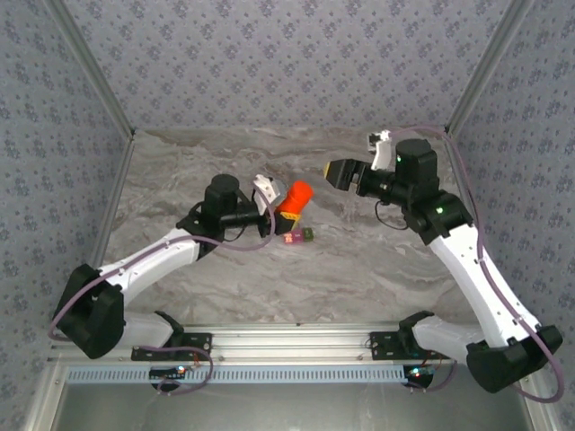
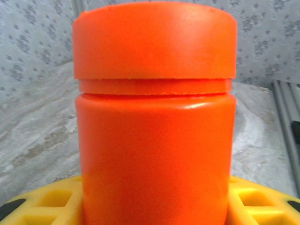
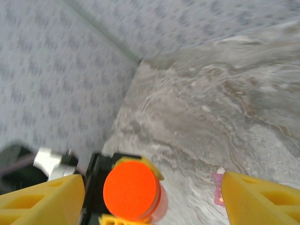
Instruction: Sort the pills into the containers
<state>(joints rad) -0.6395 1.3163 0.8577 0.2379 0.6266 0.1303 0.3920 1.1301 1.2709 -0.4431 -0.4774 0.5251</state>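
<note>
Two arms, bottle-opening step, as judged. The orange plastic cylindrical bottle, centre frame, is clamped by the left gripper; the right gripper, upper right, is spread apart. Just below lie the joined pink and olive-green plastic containers. Next, the cap likely must be gripped squarely.

A: What sort of place is this?
B: A robotics test cell, lab-like. A grey marble-patterned tabletop is boxed in by blue-grey patterned wall panels.
A: What else shows it?
B: A white-and-black left robot arm and a matching right robot arm are bolted to a ribbed aluminium rail at the near edge.
</note>
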